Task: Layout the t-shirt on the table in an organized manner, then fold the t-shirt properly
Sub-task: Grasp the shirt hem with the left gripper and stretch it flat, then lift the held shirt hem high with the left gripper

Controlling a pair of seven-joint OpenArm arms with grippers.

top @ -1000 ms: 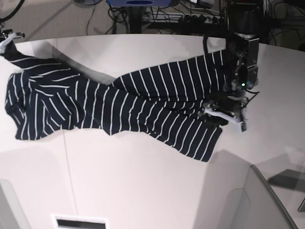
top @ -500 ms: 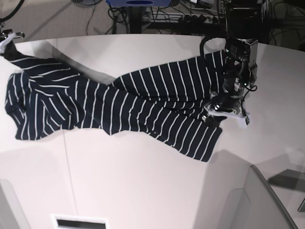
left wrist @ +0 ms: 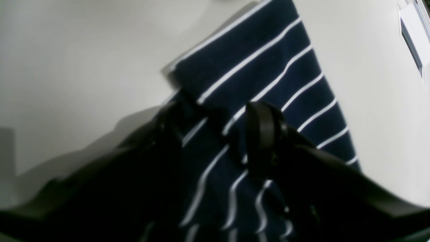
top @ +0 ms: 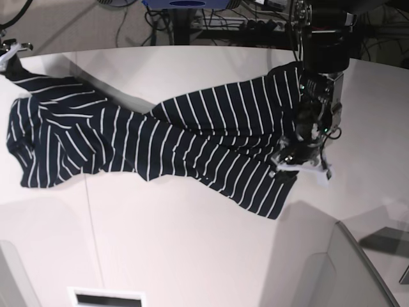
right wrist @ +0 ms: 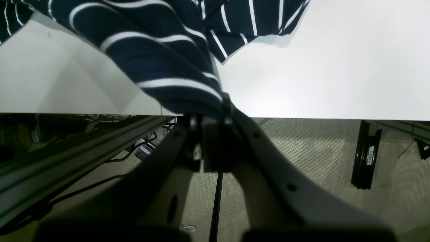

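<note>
Across the table [top: 192, 256], the t-shirt [top: 160, 141] is stretched as a rumpled band, its long axis running from the right gripper [right wrist: 211, 121] at the table's far corner to the left gripper [top: 300, 163] near the opposite edge. The right gripper's jaws are seen pinched together on a bunched corner of cloth, held off the table's edge. The left gripper's fingers [left wrist: 262, 134] stand partly apart, straddling striped fabric near the hem; whether it is gripped cannot be told. The left arm is angled steeply down.
</note>
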